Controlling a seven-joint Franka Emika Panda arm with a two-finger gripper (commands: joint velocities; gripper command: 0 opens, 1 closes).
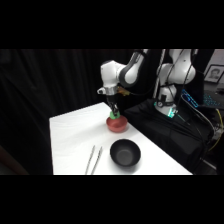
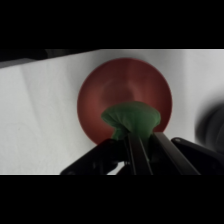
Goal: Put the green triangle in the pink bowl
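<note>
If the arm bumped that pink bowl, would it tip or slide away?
The pink bowl looks small and shallow, so probably light: a sideways bump would likely slide it on the smooth table. Its low, wide shape makes tipping less likely.

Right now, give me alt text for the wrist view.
The gripper holds the green triangle directly above the pink bowl, which sits on the white table. A dark blurred shape shows at the right edge.

No readable text, labels, brands or numbers in either view. Framed sign (image 1: 214,74) at upper right of side view, content illegible.
</note>
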